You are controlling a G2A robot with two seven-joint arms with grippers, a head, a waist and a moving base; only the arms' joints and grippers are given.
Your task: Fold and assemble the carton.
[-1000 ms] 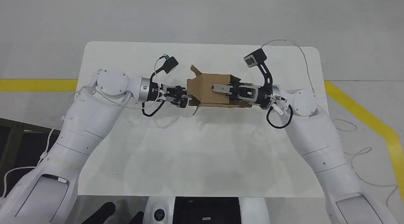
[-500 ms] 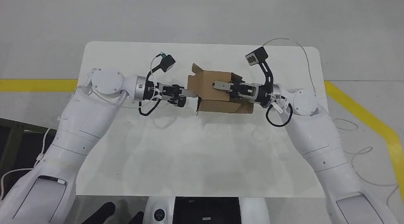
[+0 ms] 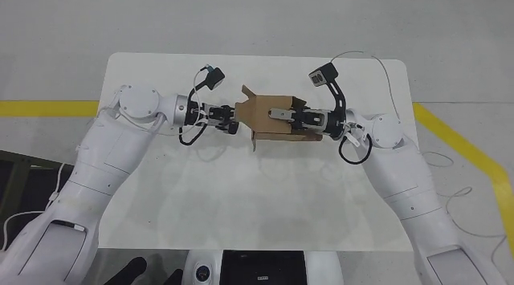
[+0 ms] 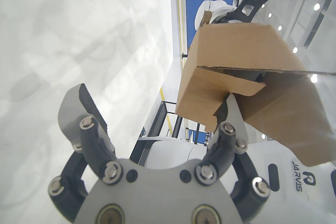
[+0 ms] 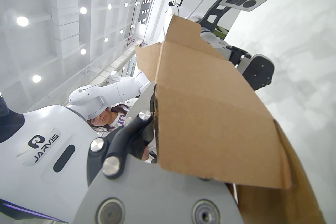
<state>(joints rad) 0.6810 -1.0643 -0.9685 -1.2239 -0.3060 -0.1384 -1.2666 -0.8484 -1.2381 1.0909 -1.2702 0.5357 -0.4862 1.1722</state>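
A brown carton [image 3: 273,116] hangs above the middle of the white table [image 3: 161,205], lying on its side with its end flaps loose. My right gripper [image 3: 283,114] is shut on the carton's wall, one silver finger lying over the top face; in the right wrist view that wall [image 5: 204,109] hides the rest of the gripper beside one dark finger [image 5: 143,128]. At the carton's other end my left gripper [image 3: 230,118] [image 4: 157,107] stands open. One of its fingertips [image 4: 231,109] touches the edge of a folded flap [image 4: 210,93]; the other finger is free.
The table's far edge lies close behind the carton, with grey floor beyond. A thin white cable [image 3: 377,60] loops over the right arm. Bare tabletop lies in front of both arms.
The carton has tilted and shifted slightly in the right gripper. The left gripper drew back a little from the carton's end, then came up to the flap again, still open.
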